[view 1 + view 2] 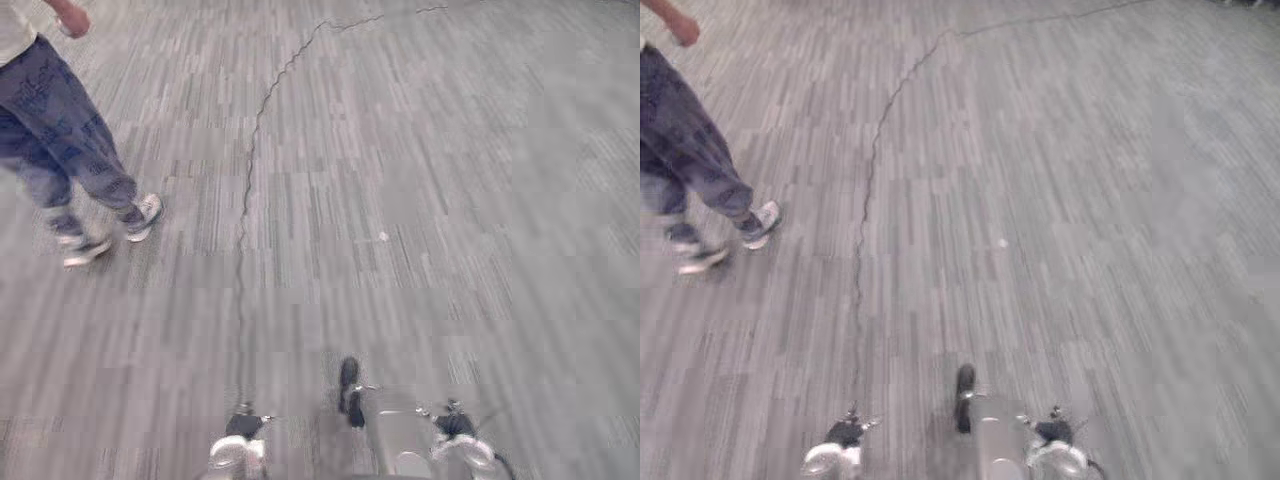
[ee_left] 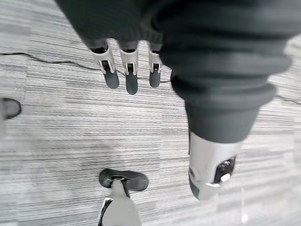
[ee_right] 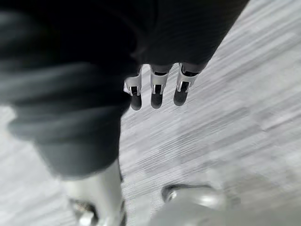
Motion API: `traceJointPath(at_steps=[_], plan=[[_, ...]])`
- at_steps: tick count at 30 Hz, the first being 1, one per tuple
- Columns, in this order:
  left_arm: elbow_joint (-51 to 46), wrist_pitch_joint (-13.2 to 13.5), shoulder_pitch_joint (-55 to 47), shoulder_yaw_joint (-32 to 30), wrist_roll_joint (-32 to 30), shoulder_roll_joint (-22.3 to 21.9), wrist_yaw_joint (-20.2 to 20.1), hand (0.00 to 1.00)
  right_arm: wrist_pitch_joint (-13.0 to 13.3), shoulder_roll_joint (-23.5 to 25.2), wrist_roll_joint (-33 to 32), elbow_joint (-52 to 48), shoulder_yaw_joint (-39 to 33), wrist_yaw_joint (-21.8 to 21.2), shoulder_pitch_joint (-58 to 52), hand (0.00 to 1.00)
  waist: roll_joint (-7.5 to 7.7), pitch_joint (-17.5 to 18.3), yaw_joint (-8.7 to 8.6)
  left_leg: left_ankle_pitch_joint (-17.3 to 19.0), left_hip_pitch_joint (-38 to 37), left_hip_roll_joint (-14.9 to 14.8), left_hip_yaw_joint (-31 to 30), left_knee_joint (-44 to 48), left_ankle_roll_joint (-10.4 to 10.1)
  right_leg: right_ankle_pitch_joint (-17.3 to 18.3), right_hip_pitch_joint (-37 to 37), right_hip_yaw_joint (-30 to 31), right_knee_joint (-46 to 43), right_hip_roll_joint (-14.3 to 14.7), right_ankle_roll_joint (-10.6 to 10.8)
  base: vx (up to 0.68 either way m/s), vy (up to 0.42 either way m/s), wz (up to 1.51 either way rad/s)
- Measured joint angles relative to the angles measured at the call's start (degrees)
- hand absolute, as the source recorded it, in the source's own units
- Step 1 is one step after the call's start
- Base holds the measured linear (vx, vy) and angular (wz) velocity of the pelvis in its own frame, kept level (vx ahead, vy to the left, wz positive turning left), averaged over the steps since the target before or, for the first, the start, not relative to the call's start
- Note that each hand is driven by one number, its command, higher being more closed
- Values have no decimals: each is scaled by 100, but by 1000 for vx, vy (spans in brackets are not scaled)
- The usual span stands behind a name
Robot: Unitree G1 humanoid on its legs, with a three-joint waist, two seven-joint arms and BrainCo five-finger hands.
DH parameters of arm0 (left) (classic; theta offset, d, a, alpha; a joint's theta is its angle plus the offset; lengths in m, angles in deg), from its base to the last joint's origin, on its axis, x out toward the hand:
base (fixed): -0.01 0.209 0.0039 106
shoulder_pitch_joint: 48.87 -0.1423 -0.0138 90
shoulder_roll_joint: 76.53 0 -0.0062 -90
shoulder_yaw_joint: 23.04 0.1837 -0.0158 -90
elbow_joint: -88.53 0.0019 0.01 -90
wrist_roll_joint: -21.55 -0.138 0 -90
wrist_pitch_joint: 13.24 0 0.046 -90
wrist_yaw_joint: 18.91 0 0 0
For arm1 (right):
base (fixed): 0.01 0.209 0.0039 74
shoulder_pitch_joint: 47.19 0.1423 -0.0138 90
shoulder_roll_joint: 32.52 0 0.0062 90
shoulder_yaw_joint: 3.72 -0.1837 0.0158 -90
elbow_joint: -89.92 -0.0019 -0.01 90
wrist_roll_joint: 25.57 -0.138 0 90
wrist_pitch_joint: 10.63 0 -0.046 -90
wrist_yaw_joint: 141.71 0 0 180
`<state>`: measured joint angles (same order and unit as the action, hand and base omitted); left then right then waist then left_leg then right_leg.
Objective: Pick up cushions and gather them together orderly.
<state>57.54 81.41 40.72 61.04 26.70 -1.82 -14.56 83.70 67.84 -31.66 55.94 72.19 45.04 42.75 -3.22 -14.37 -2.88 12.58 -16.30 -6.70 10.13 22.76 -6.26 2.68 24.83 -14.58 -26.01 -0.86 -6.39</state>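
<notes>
My left hand (image 2: 131,75) hangs over the grey carpet with its fingers straight and nothing in them; its thumb (image 2: 207,169) stands apart. My right hand (image 3: 157,92) also hangs above the carpet, fingers straight and holding nothing. Below both hands lies bare striped carpet.
A person (image 1: 60,130) in blue jeans and white shoes (image 1: 145,215) walks at the far left. A thin dark cable (image 1: 250,170) runs across the grey carpet (image 1: 450,180) from the far middle toward me. A small white speck (image 1: 383,236) lies on the carpet ahead.
</notes>
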Motion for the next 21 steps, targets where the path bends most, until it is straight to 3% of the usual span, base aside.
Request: traceJointPath(at_steps=[1, 2, 3, 4, 5, 6, 7, 8, 9, 10, 11, 12, 13, 14, 15, 16, 17, 18, 19, 20, 21], plan=[[0, -5, 9, -134, -20, -59, 4, 0, -30, 6, -1, -54, -28, 9, -20, 0, -42, -24, 0, -428, 265, -84, -8, 713, 38, 168, -177, 16, 22, 67, -15, 690, -209, -26], [-85, -7, -35, -306, -33, -109, 2, 0, -44, 6, -7, -128, -33, 16, -54, 0, -122, -70, 30, -1181, 697, -300, -24, 1813, -109, 283, -529, 126, 195, 184, -64, 684, -143, -43], [-236, 0, -56, -441, -53, -143, 6, 0, -49, 41, -27, -139, -33, 40, -60, 0, -160, -112, 52, -879, 1194, -640, 138, 3064, -79, 384, -1103, 220, 487, 388, -109, 671, -118, -47], [-290, 1, -58, -447, -55, -140, 6, 0, -49, 95, -53, -143, -24, 48, -66, 0, -135, -130, 80, -666, 1376, -766, 248, 3470, -20, 420, -1382, 279, 628, 454, -151, 647, -81, -55], [-450, 11, -80, -448, -56, -111, -4, 0, -49, 245, -74, -160, 41, 55, -118, 0, 3, -153, 194, -333, 1709, -868, 442, 3857, 47, 515, -1963, 465, 950, 498, -161, 674, -82, -65], [-651, 53, -107, -414, -50, -107, -12, 0, -49, 354, -61, -147, 126, 53, -162, 0, 139, -98, 313, -104, 2173, -879, 676, 3749, 113, 621, -2411, 686, 1298, 477, -152, 641, -61, -63], [-691, 87, -109, -418, -49, -119, -11, 0, -48, 354, -83, -150, 130, 52, -165, 0, 153, -87, 330, -27, 2354, -878, 729, 3645, 148, 659, -2548, 756, 1394, 472, -112, 511, -20, -63], [-783, 124, -114, -421, -49, -143, -13, 0, -63, 351, -83, -137, 107, 45, -130, 0, 139, -84, 357, 124, 2732, -858, 815, 3147, 238, 681, -2880, 896, 1624, 465, -71, 544, 73, -58], [-788, 133, -112, -421, -47, -145, -10, 0, -91, 348, -85, -118, 67, 63, -97, 0, 139, -86, 388, 168, 3000, -698, 890, 2064, 228, 739, -3210, 1073, 1813, 394, 34, 545, 102, -57], [-786, 134, -111, -419, -45, -144, -10, 0, -90, 343, -85, -115, 66, 63, -85, 0, 135, -84, 391, 150, 3051, -607, 896, 1650, 223, 764, -3310, 1129, 1875, 358, 65, 536, 122, -53], [-780, 145, -112, -412, -43, -144, -9, 0, -86, 338, -85, -99, 64, 63, -64, 0, 135, -85, 402, 12, 3094, -389, 856, 704, 179, 815, -3527, 1258, 2039, 246, 147, 421, 143, -53], [-774, 153, -118, -363, -43, -146, -7, 0, -82, 327, -85, -70, 62, 65, -81, 0, 97, -63, 445, -359, 3156, -182, 681, -438, 46, 868, -3753, 1416, 2258, 158, 232, 501, 220, -73], [-769, 173, -129, -293, -38, -147, -5, 0, -82, 305, -82, -4, 73, 71, -101, 0, -2, -6, 516, -550, 3290, -153, 464, -942, -75, 940, -3854, 1552, 2401, 166, 308, 610, 336, -89], [-731, 204, -136, -230, -16, -114, -3, 0, -84, 277, -76, 131, 82, 76, -91, 0, -40, 20, 606, -1050, 3396, -167, 244, -907, -3, 1122, -4041, 1744, 2451, 127, 385, 532, 331, -79], [-665, 217, -135, -193, -1, -62, 1, 0, -94, 282, -77, 150, 78, 81, -93, 0, 22, 55, 638, -1381, 3319, -25, 183, -846, 147, 1245, -4142, 1852, 2410, -3, 452, 576, 354, -63], [-626, 222, -135, -195, 45, 73, -1, 0, -82, 373, -76, 173, 79, 84, -123, 0, 226, 120, 612, -1278, 3339, 187, 133, -628, 350, 1308, -4071, 1909, 2123, -210, 444, 586, 322, -35], [-622, 223, -135, -198, 72, 95, 0, 0, -75, 396, -76, 170, 78, 81, -122, 0, 269, 134, 613, -1158, 3346, 226, 139, -527, 444, 1312, -3942, 1935, 1881, -256, 449, 706, 363, -39], [-512, 219, -135, -194, 119, 187, -7, 0, -64, 475, -74, 214, 71, 74, -177, 0, 430, 199, 607, -745, 3209, 341, 285, -285, 568, 1431, -3536, 2089, 615, -392, 671, 587, 291, -31], [-480, 218, -136, -185, 122, 223, -6, 0, -59, 493, -71, 214, 66, 69, -200, 0, 490, 221, 605, -656, 3130, 382, 353, -262, 590, 1448, -3382, 2123, 220, -425, 765, 575, 258, -40], [-373, 197, -133, -118, 127, 348, -7, 0, -51, 537, -68, 208, 78, 42, -253, 0, 654, 261, 581, -401, 2818, 502, 548, -238, 683, 1205, -2863, 2183, -1129, -580, 1375, 434, 171, -33], [-310, 172, -132, -78, 127, 385, -7, 0, -42, 537, -65, 180, 87, 20, -249, 0, 674, 235, 568, -259, 2615, 538, 583, -241, 694, 1070, -2620, 2157, -1818, -649, 1652, 628, 216, -52]])
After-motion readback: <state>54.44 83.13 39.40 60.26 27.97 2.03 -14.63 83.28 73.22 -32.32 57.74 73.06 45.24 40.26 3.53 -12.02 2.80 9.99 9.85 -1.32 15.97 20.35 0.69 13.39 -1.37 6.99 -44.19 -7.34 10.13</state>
